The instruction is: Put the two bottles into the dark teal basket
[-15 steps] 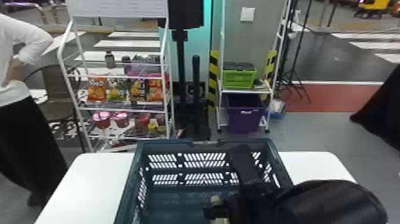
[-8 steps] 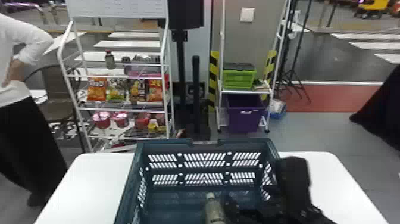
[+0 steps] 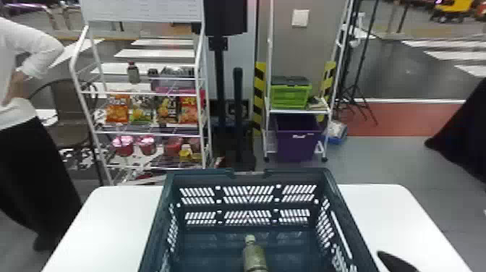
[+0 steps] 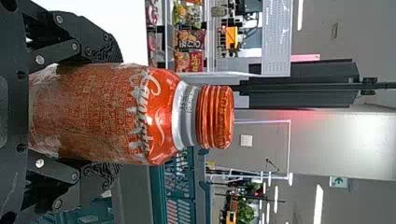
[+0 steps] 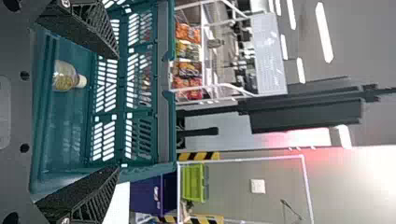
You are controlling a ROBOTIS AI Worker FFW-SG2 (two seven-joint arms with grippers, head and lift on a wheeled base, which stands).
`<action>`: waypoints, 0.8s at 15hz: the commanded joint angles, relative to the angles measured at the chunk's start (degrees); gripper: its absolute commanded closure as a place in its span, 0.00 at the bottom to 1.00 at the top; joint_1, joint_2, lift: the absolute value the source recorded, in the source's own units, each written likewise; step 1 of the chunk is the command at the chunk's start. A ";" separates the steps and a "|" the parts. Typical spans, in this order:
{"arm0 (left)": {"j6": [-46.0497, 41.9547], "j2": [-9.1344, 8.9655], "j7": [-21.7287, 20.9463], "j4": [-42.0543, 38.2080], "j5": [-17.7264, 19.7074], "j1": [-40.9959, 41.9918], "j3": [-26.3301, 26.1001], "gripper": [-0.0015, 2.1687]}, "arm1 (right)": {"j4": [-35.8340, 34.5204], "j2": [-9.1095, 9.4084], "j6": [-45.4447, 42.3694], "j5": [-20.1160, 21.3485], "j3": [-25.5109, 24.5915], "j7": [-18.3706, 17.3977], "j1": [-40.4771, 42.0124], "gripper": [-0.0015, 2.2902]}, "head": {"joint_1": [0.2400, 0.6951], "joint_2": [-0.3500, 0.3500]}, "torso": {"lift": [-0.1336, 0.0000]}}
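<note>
Half a second ago your right arm lay black across the right part of the head view, its gripper beside the pale-capped bottle. Now your right gripper (image 5: 115, 112) has backed off from it, and just a dark curved sliver (image 3: 396, 262), apparently part of that arm, remains at the lower right edge. The far and right walls of the dark teal slatted plastic basket (image 3: 202, 177) have come into clearer sight at the bottom centre.

The clear bottle with the pale cap (image 3: 255, 257) is inside the basket, low in the middle of the frame, about where it was, cap end toward the far wall. In the right wrist view you have that gripper's fingers spread wide, with nothing between them.

Your left gripper (image 4: 109, 112) is closed around the glossy orange bottle with the ribbed orange cap (image 4: 161, 112), held upright, with the basket beyond it.

The near side of the basket and the base of the pale-capped bottle are cut off by the head view's bottom edge; you can't tell whether that bottle stands or lies.
</note>
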 commanded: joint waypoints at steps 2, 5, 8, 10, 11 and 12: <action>0.76 -0.51 -0.01 -1.70 0.08 0.41 1.10 0.87 | 8.51 0.60 -21.46 -0.66 -0.29 0.44 7.66 0.02 | 0.57 0.50 | 1.00; 4.27 -1.22 -0.09 -6.53 0.08 0.93 3.38 0.87 | 15.98 1.47 -36.23 -1.72 -0.38 2.28 11.26 0.02 | 0.57 0.50 | 1.00; 15.52 -1.81 -0.80 -15.50 0.35 0.76 6.11 0.87 | 19.67 1.47 -43.96 -2.16 -0.47 2.46 13.02 0.02 | 0.57 0.50 | 1.00; 25.37 -1.81 -1.94 -22.09 0.26 -0.65 7.69 0.87 | 21.17 1.65 -46.42 -2.25 -0.47 2.55 13.55 0.02 | 0.57 0.50 | 1.00; 29.41 -1.81 -2.56 -24.55 0.08 -1.79 7.78 0.87 | 21.61 2.18 -47.65 -2.33 -0.47 3.43 13.81 0.02 | 0.57 0.50 | 1.00; 33.10 -1.81 -3.08 -26.57 -0.36 -3.20 7.60 0.87 | 21.96 2.70 -48.53 -2.33 -0.47 3.95 14.08 0.02 | 0.57 0.50 | 1.00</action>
